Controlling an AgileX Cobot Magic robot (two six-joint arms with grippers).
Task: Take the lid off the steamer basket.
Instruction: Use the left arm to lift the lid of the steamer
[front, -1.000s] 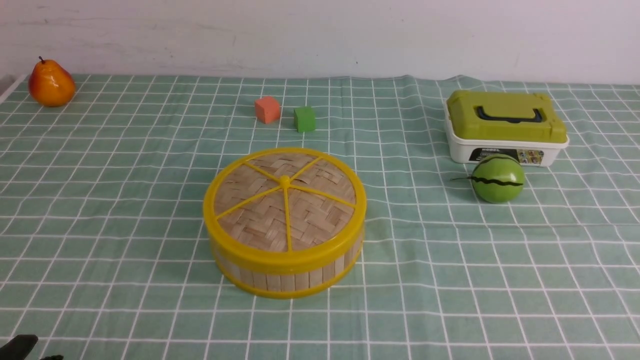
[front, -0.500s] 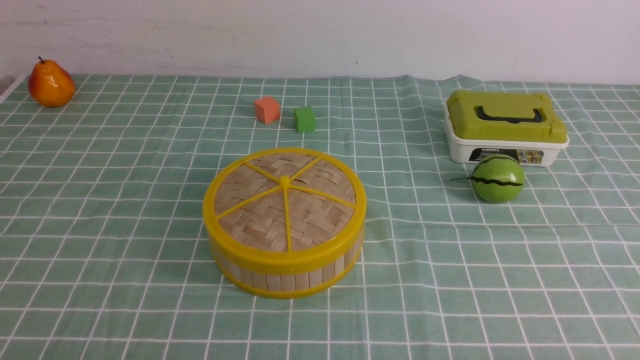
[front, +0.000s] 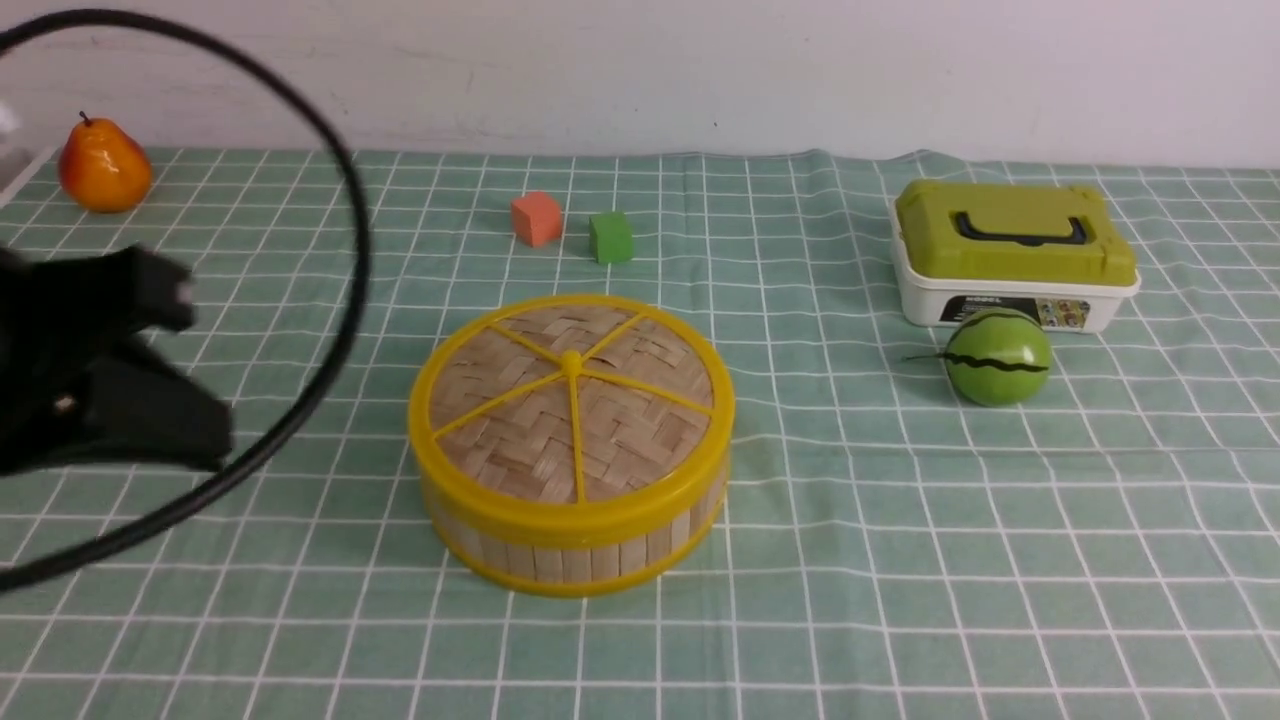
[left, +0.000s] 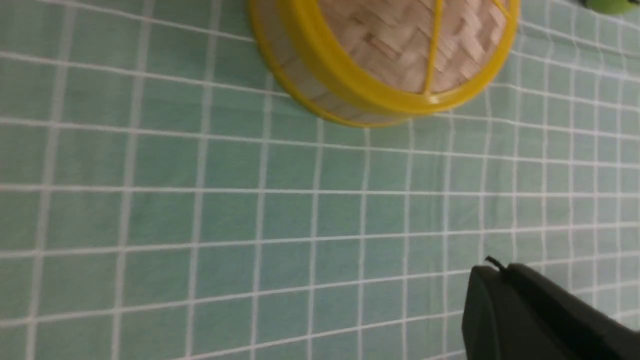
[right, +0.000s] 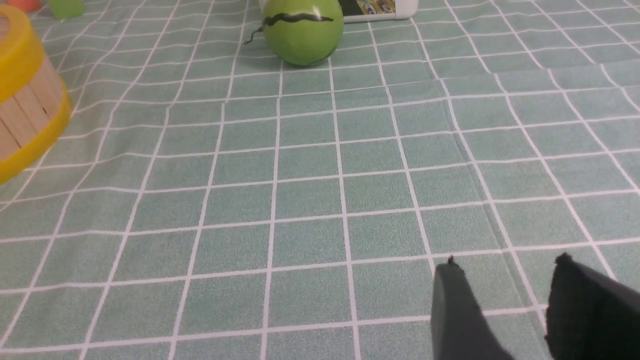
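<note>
While it sits flush on the low round steamer basket (front: 590, 560) of pale wooden slats, the flat woven-bamboo lid (front: 520, 440) — yellow plastic rim and spokes — lies mid-table. Beneath spreads a creased green cloth (front: 900, 520) gridded in white, ending at a white wall (front: 700, 70). Well left of the basket hovers the black, blurred left gripper (front: 205, 365), jaws shut; the right gripper (right: 507, 272), jaws parted, hangs over cloth.

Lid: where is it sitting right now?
In the front view the lid sits closed on the steamer basket in the middle of the checked tablecloth, nearer the robot than the orange cube and green cube.
</note>
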